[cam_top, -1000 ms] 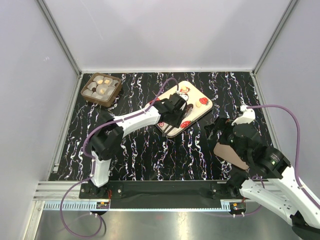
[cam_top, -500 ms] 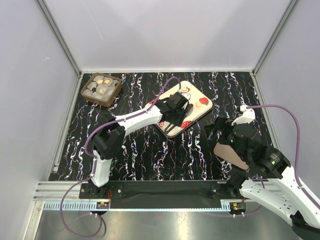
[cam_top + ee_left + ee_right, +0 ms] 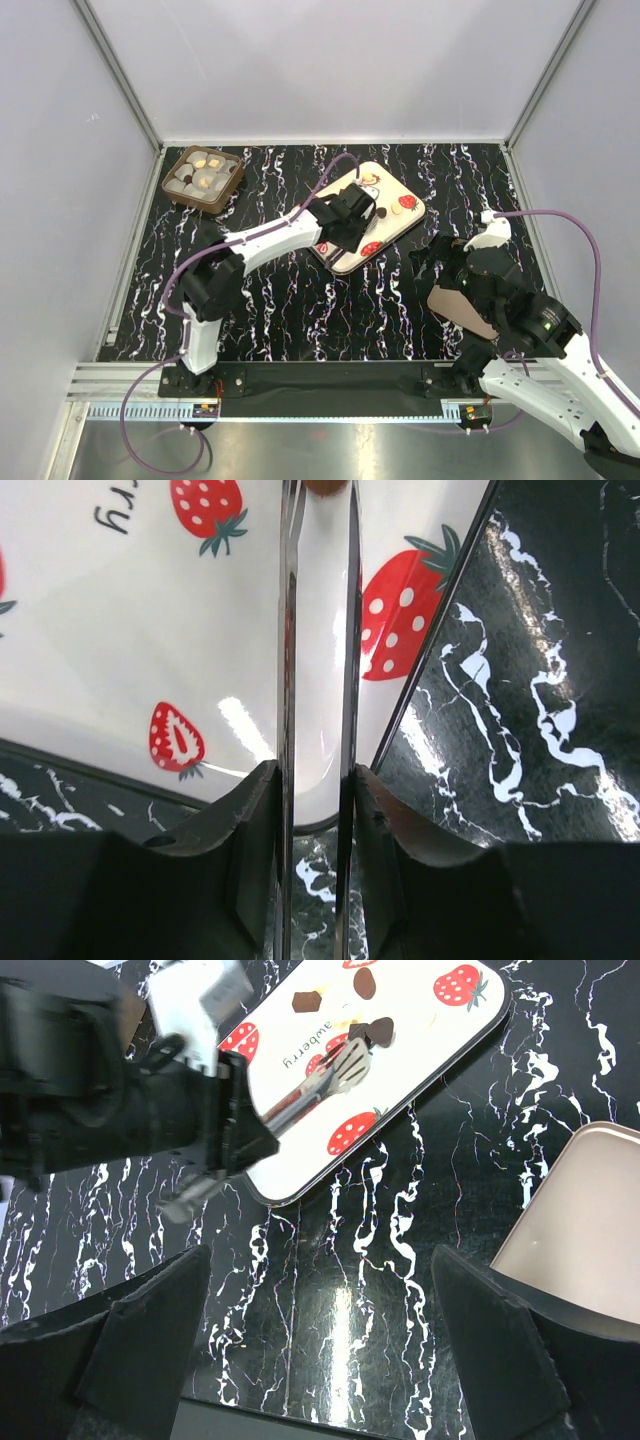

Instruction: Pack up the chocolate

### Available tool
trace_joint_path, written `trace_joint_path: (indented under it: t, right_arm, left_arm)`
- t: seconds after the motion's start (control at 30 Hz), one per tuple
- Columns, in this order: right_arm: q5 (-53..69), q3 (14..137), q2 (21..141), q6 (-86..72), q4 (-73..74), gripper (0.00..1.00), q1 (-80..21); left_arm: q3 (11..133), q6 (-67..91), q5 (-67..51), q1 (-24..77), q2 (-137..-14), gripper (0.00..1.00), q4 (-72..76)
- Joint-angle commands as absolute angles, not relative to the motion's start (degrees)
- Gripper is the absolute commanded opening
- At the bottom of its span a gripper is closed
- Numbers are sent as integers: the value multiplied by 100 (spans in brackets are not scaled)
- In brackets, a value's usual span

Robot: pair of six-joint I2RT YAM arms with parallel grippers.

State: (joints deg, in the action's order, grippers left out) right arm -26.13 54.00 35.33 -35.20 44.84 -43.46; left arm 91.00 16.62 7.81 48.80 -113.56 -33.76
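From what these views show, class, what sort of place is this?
Probably a robot test cell: plain grey walls in aluminium framing, two arms bolted to a base plate, and a strawberry-print tray on a marbled table.

- The black marble-patterned table (image 3: pixel 300 300) carries everything.
- The brown square box with white paper cups (image 3: pixel 229 193) stands at the far left corner of the table.
- The cream rectangular tray printed with strawberries (image 3: pixel 392 228) lies in the far middle, well apart to the right of the box.
- The small brown and tan chocolates (image 3: pixel 305 1001) lie on the far part of the tray.
- The thin metal tongs (image 3: pixel 325 1080) reach over the tray from its near left side, with the tips just beside one chocolate.
- The flat tan lid (image 3: pixel 455 305) lies at the near right, before the tray and apart from it.
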Motion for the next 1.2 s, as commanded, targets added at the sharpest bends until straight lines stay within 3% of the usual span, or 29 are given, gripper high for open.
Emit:
trace_joint_path:
  t: [0.0, 0.33, 0.87, 1.17]
  right_arm:
    - [-2804, 5511, 3516, -3489, 4307, 100, -4359]
    - [-2716, 5502, 3542, -3551, 4219, 100, -4351]
    - [-2646, 5467, 3928, -3410, 4008, 100, -4359]
    - [-2654, 5405, 4052, -3366, 3920, 100, -4351]
  left_arm:
    - [9185, 1705, 1019, 4904, -10470, 35, -3401]
    - [9115, 1767, 1195, 4352, -9563, 33, -3911]
    - [8701, 1661, 642, 1066, -9017, 33, -3982]
    - [8666, 1767, 413, 413, -9307, 33, -3859]
